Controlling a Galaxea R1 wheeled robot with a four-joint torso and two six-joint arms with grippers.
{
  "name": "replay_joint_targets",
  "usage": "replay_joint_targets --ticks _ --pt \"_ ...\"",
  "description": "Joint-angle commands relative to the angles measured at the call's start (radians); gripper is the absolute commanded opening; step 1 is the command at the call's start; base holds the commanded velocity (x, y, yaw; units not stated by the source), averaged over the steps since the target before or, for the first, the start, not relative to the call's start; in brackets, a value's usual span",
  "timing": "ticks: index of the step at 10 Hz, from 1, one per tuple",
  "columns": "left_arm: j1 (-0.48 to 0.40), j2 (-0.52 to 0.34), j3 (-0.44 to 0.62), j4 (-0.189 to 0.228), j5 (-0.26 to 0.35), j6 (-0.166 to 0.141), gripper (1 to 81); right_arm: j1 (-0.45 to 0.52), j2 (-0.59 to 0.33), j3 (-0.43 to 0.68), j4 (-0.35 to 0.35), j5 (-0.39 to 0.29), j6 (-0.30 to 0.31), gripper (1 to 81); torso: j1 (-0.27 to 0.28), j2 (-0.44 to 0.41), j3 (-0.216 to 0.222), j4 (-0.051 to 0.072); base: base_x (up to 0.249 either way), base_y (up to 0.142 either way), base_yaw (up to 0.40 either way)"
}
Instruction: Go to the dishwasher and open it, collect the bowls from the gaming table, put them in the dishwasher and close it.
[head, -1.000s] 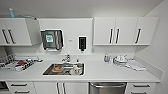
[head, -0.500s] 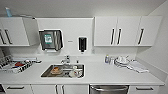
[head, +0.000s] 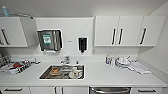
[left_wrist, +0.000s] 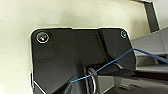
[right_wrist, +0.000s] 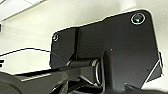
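Though each wrist camera looks along its own arm, neither claw can be read: how far either is open, and whether it holds or touches anything, I cannot tell. Past the dark wrist plates there is mostly pale floor and part of the cabinet fronts.

Outward from there, the head camera faces a kitchen wall. A white worktop (head: 105, 75) runs across it, with a steel sink (head: 62, 72) sunk into it holding some dishes, a tap (head: 65, 60) behind it, and a dish rack (head: 15, 66) off to one side. White dishes (head: 122, 61) lie on the other side, beneath the wall cupboards (head: 128, 30).

The dishwasher (head: 110, 90) sits under the worktop, below and to the side of the sink, with only the top strip of its steel front and bar handle (head: 110, 88) visible at the lower edge. It looks shut.

Judging by that front, the door should be stiff, fairly heavy and hinged low, so it will likely drop under its own weight once released. The brushed steel is smooth and offers no grip; the bar handle is the place to take hold, probably near its middle so the door pulls evenly.
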Motion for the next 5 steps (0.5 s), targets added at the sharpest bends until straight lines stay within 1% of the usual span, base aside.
replay_joint_targets --ticks 1,3,5 --pt "-0.053 -0.016 0.008 -0.001 0.052 -0.001 81.1 0.049 -0.02 0.015 0.003 -0.061 0.002 81.1 0.0 0.0 0.0 0.0 0.0 0.0 0.0" --pt "-0.05 -0.034 0.016 -0.002 0.052 -0.004 81.1 0.043 -0.043 0.048 0.004 -0.057 0.004 81.1 -0.001 0.0 0.0 0.0 0.0 0.0 0.0" --pt "-0.05 -0.077 0.045 -0.016 0.049 -0.007 81.1 0.045 -0.118 0.132 0.006 -0.057 0.005 81.1 -0.001 0.0 0.0 0.0 0.0 0.0 0.0"
